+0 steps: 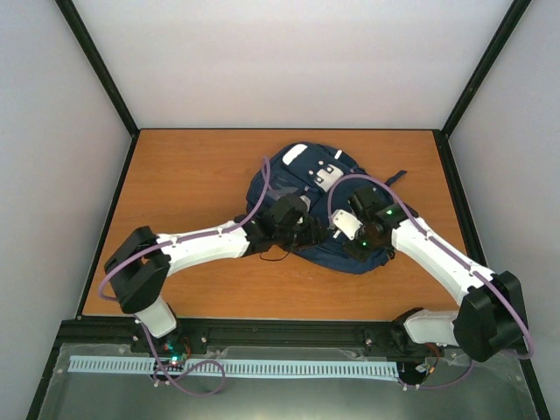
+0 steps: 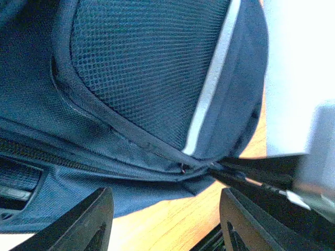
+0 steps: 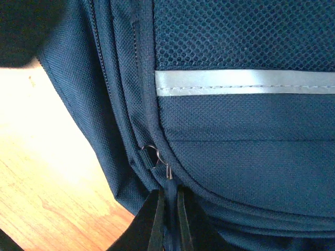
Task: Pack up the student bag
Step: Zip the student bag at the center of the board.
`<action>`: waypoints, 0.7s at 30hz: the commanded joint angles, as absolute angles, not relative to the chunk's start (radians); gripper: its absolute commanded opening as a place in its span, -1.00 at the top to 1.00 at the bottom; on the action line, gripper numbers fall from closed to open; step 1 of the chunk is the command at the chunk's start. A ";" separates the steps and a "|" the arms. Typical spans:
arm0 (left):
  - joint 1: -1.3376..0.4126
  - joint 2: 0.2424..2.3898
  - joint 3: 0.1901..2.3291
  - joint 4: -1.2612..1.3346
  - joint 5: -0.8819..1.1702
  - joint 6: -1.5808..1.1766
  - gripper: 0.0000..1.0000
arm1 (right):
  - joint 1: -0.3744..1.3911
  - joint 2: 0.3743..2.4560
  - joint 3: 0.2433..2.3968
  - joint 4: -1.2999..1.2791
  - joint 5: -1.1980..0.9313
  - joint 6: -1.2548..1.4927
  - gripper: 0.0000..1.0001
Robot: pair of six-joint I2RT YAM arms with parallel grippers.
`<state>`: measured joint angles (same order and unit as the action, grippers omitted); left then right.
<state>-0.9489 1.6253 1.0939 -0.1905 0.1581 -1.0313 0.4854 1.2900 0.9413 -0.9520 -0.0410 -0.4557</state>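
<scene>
From above, the student bag [image 1: 306, 179] lies flat at the middle of the desk [image 1: 192, 175], its white patch towards the far side. Both arms reach in over its near edge. The left hand [image 1: 302, 232] and the right hand [image 1: 343, 243] sit close together there. That closeness is the first risk, because a sideways pull by either arm could knock the two wrists together.

In the left wrist view, the left hand [image 2: 166, 209] is released. Its fingers [image 2: 99, 219] stand wide apart with nothing between them, just short of the bag's lower seam. Nothing pins the bag down. If the zip is drawn now, the whole bag would likely slide or bunch over the smooth desk instead of opening. The right hand shows at the right of this view, nipped onto the seam.

In the right wrist view, the right hand [image 3: 168, 209] is clenched on what looks like the dark zip pull [image 3: 168, 180], which hangs from a small metal loop [image 3: 151, 151] at the bag's corner. The grip takes most of the length of a thin tab, but it could still slip out under load. The slider also sits right at a curved corner of the zipper track [image 3: 102, 78]. A tug that does not follow that curve may jam the slider, snag the fabric beside it, or lift the corner off the desk.
</scene>
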 commanded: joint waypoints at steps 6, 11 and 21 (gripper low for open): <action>-0.950 1.730 1.067 0.019 0.188 -1.403 -0.06 | 0.489 1.225 0.908 -0.931 -0.039 -0.478 0.94; -0.960 1.795 1.108 0.066 0.224 -1.422 -0.04 | 0.489 1.216 0.907 -0.936 -0.062 -0.493 0.94; -0.974 1.881 1.175 0.110 0.264 -1.442 0.32 | 0.489 1.223 0.899 -0.971 -0.143 -0.542 0.95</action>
